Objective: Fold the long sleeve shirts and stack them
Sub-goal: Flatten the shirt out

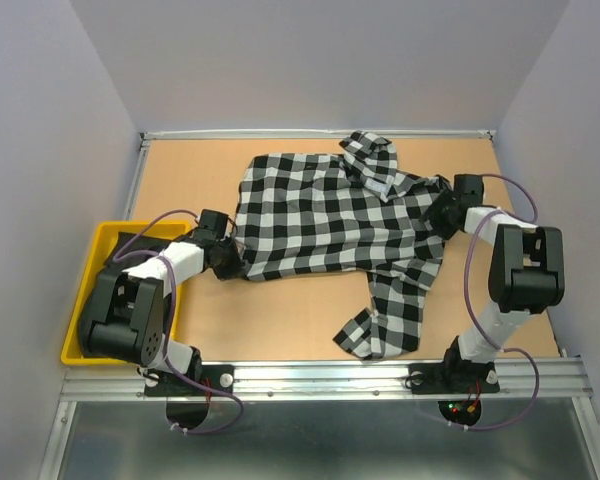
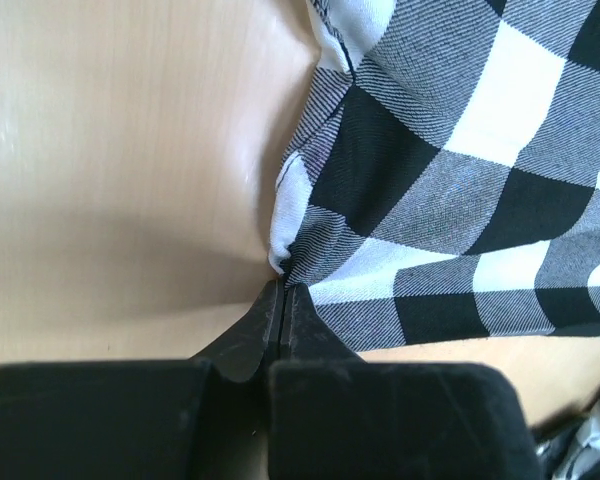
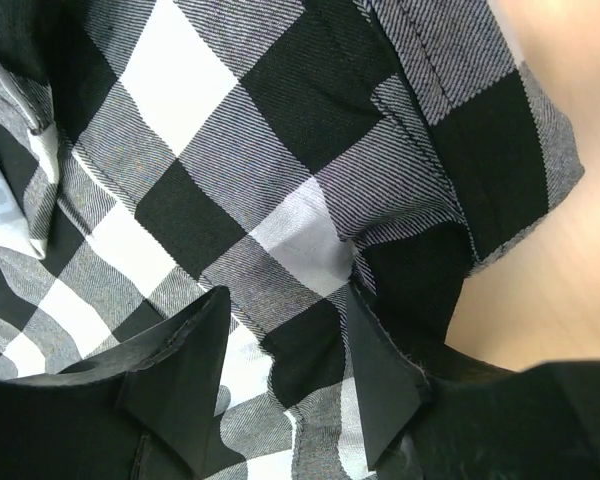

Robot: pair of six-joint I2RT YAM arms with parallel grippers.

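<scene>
Left end effector (image 2: 282, 298) pinched shut on check shirt (image 1: 320, 215) hem, toward table (image 1: 280, 325) left edge. Right end effector (image 3: 280, 365) half open, astride cloth near right edge. Looked soft, limp, light: seams and corners best hold.

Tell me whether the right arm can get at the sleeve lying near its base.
Probably yes: the checked shirt's sleeve lies uncovered beside that arm's base, and the right arm's fingers stand open, though it must fold back tightly.
</scene>
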